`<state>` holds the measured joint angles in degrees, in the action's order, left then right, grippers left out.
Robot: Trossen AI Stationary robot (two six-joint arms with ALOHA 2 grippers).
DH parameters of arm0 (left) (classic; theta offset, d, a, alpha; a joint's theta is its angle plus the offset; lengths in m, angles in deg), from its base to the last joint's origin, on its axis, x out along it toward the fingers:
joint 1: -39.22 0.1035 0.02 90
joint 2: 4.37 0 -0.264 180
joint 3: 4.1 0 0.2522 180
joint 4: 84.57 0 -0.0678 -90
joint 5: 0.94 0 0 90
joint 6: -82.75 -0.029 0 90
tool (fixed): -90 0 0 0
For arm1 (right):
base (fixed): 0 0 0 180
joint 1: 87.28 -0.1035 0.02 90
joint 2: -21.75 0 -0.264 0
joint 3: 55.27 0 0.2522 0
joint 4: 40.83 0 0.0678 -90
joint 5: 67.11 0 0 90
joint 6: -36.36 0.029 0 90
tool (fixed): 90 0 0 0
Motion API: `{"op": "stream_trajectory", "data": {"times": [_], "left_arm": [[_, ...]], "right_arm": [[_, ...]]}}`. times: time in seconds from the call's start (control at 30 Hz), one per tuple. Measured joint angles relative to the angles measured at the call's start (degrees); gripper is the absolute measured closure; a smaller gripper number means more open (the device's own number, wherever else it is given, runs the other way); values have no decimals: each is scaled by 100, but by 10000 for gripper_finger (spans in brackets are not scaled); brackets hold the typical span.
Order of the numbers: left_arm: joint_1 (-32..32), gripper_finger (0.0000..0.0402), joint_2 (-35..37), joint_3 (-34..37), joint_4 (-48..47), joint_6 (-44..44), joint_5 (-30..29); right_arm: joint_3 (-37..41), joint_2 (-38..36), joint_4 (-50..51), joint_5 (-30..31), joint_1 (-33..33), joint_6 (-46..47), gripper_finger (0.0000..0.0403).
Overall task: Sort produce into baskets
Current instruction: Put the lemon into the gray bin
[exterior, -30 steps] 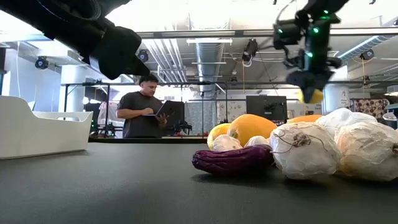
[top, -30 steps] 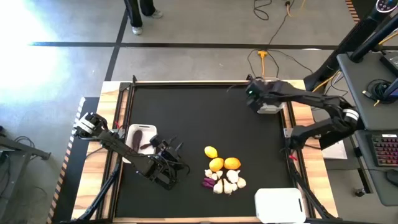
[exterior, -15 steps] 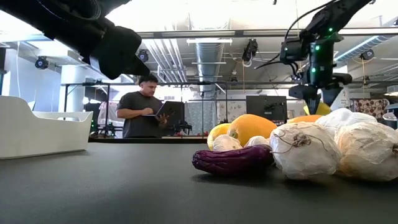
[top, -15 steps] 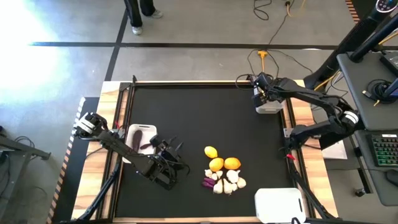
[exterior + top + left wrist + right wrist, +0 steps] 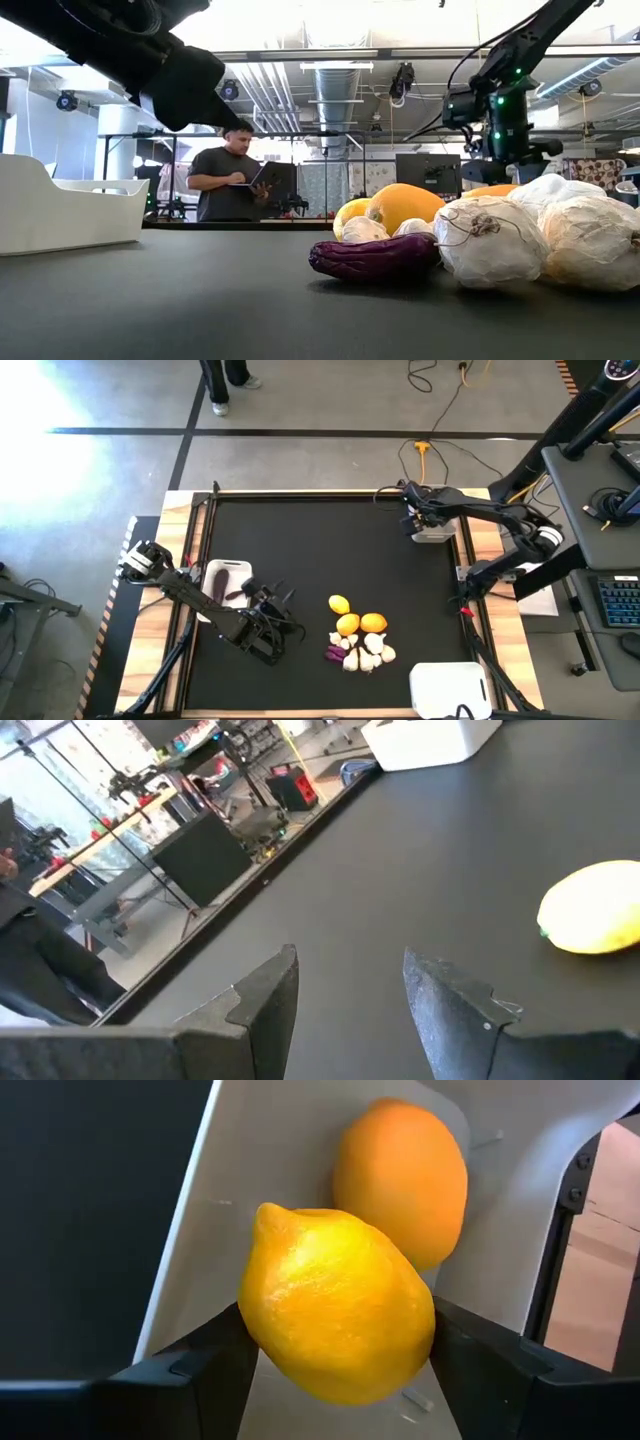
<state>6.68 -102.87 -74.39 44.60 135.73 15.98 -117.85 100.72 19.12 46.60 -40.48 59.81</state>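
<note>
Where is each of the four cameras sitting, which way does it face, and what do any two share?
High: overhead, looking down on the table and both arms.
Low: at tabletop level, facing the room; produce pile near, left arm overhead.
Left wrist: past the empty left tool across the table.
Right wrist: the right tool holding a lemon over a bin.
Shared: high and left wrist both show the far bin.
</note>
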Motion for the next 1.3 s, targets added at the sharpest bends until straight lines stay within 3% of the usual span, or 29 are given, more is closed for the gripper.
{"op": "stream_trajectory", "data": {"times": [0.37,0.5,0.67,0.83,1.07,1.3], "left_arm": [[0,235,0,0,-9,-19,-289],[0,235,0,0,-23,-19,-294],[1,235,0,0,-23,-21,-297],[2,235,0,0,-26,-23,-299],[2,235,0,0,-25,-21,-367],[2,235,0,0,-21,-4,-373]], "right_arm": [[-333,-368,372,-24,-57,-364,66],[-556,-837,413,-441,-464,-354,62],[-578,-1502,396,-890,-1748,-30,71],[-452,-1735,332,-1303,-3586,1291,84],[-429,-875,-181,-1187,-6089,1848,88],[-980,191,-657,-890,-7238,1488,65]]}}
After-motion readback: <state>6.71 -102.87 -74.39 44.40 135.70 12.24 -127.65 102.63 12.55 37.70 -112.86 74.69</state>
